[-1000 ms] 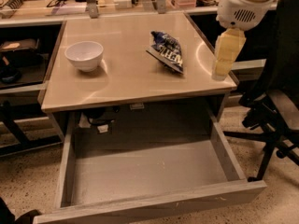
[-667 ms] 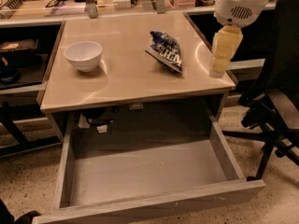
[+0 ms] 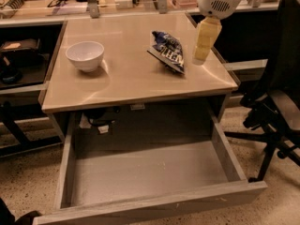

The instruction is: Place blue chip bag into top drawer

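Beige desk: crinkled dark-blue foil chip bag lies right of centre. Light, soft, slippery, so I'd pinch a crimped end. Pincer hovers just beside it; its spread I cannot tell. Grey wooden top drawer is open below.

The gripper hangs above the table's right edge, just beside the blue chip bag. A white bowl sits near the left edge. Below, the top drawer stands pulled out.
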Motion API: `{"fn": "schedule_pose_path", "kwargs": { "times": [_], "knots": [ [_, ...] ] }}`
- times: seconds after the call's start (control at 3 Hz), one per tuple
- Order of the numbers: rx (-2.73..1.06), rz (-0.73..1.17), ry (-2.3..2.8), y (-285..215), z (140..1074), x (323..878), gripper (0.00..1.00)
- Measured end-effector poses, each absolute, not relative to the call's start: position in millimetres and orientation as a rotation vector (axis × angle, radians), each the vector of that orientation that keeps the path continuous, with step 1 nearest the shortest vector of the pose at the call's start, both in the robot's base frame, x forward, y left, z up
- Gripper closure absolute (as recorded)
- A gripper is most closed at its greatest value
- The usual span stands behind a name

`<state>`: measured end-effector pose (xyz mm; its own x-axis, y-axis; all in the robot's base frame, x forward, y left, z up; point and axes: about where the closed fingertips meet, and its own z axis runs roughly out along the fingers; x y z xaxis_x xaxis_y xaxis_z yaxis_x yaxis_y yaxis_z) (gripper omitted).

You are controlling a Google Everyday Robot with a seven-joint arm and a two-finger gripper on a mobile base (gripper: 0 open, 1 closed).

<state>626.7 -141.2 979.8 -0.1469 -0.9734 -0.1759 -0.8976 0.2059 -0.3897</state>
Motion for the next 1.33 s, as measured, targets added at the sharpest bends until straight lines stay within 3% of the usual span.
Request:
{"fn": "schedule_pose_path", "kwargs": {
  "times": [0.67, 1.33],
  "knots": [
    [-1.756, -0.169, 2.052, -110.6, 951.4, 724.6, 0.0],
    [-1.735, -0.145, 2.043, -110.6, 936.3, 739.5, 0.0]
  ]
}}
